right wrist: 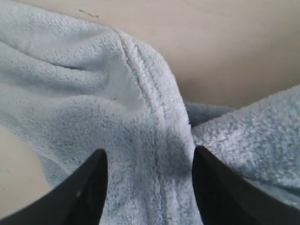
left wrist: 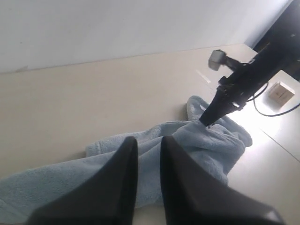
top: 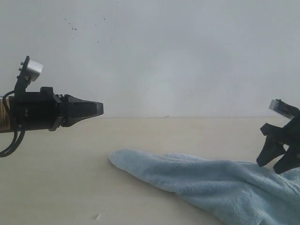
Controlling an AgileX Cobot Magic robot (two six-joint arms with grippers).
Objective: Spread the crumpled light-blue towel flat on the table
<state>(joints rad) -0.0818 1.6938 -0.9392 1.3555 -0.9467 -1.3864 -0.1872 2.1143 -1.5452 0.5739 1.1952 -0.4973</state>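
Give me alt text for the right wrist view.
The open right gripper hangs just above the towel, its fingers either side of a hemmed fold. Bare table shows beyond the cloth.

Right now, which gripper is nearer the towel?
Right. The right gripper is open just over the towel, straddling a hemmed fold. The left gripper hangs above the table, well clear.

We see bare bench [top: 56, 187] left of the towel [top: 220, 185]; the right gripper [top: 277, 161] crowds the towel's right end.
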